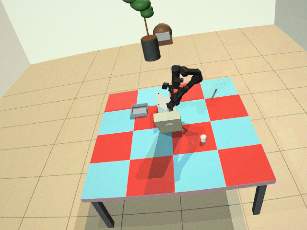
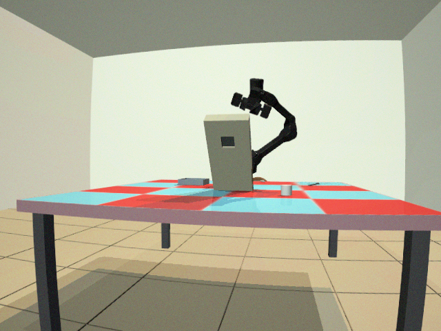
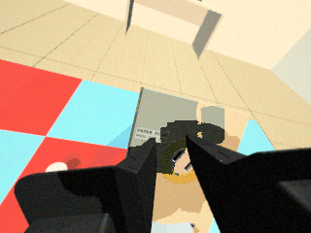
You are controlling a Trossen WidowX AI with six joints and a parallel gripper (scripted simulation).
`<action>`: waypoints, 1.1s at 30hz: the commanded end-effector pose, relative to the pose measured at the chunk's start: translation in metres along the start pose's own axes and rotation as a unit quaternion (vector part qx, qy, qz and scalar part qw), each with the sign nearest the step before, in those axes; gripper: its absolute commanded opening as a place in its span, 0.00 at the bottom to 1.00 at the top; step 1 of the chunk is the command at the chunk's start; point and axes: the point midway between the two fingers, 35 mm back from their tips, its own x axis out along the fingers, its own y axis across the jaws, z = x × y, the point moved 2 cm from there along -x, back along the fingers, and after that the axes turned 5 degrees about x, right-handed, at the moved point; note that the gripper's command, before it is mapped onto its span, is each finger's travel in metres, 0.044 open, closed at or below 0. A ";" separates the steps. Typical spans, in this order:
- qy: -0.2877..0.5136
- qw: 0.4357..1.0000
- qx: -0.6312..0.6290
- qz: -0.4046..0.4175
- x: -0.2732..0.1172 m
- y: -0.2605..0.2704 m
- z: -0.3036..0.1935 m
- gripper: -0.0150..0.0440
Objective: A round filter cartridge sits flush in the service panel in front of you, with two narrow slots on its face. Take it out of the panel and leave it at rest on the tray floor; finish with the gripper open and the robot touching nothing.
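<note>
Filter cartridge [image 3: 176,162]: round, pale-faced with a yellowish rim, set flush in the sloping front of the service panel [image 1: 168,121]. Seen only in the wrist view, partly behind the gripper fingers; its two dark slots can be seen between the fingertips. Not yet removed.

Service panel: beige box near the middle of the tabletop, a little toward the far edge. Its sloped face is turned toward the robot's base at the far edge, which is why the arm [image 1: 184,85] folds over and bends back down to reach it. A printed label [image 3: 146,132] sits on the grey plate beside the cartridge.

Gripper [image 3: 171,148]: above and in front of the cartridge face, pointing down at it. Jaws narrowed to a small gap, nothing between them. The narrow setting is probably meant to match the two slots, since a flush part offers no outer rim to pinch. Whether the fingertips touch the face cannot be told.

Tray [image 1: 139,109]: shallow grey box just left of the panel as the top view shows it, toward the far-left corner. Near the panel, so the carry should be short.

Other items: white cylinder [image 1: 203,138] right of centre; thin grey rod [image 1: 213,94] near the far-right corner. Both well apart from the work.
</note>
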 end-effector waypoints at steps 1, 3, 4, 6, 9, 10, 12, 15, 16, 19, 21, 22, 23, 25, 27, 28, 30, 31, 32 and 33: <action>0.042 0.965 0.254 0.043 0.029 -0.034 -0.046 0.43; 0.065 0.925 0.371 0.057 0.041 -0.047 -0.070 0.43; 0.071 0.911 0.402 0.061 0.044 -0.050 -0.077 0.43; 0.073 0.906 0.412 0.062 0.045 -0.051 -0.079 0.43; 0.073 0.906 0.412 0.062 0.045 -0.051 -0.079 0.43; 0.073 0.906 0.412 0.062 0.045 -0.051 -0.079 0.43; 0.073 0.906 0.412 0.062 0.045 -0.051 -0.079 0.43; 0.073 0.906 0.412 0.061 0.046 -0.051 -0.079 0.43; 0.073 0.906 0.412 0.061 0.047 -0.051 -0.079 0.43; 0.074 0.906 0.411 0.061 0.052 -0.050 -0.079 0.43; 0.074 0.906 0.411 0.060 0.055 -0.050 -0.080 0.43; 0.075 0.907 0.411 0.060 0.056 -0.050 -0.080 0.43; 0.075 0.907 0.411 0.060 0.058 -0.050 -0.080 0.43; 0.075 0.907 0.411 0.060 0.061 -0.049 -0.080 0.43; 0.075 0.907 0.411 0.060 0.064 -0.049 -0.080 0.43; 0.075 0.907 0.411 0.060 0.066 -0.049 -0.081 0.43; 0.075 0.907 0.411 0.060 0.069 -0.048 -0.081 0.43; 0.075 0.907 0.411 0.060 0.071 -0.048 -0.081 0.43; 0.075 0.907 0.411 0.060 0.072 -0.048 -0.081 0.43; 0.075 0.907 0.411 0.060 0.074 -0.047 -0.081 0.43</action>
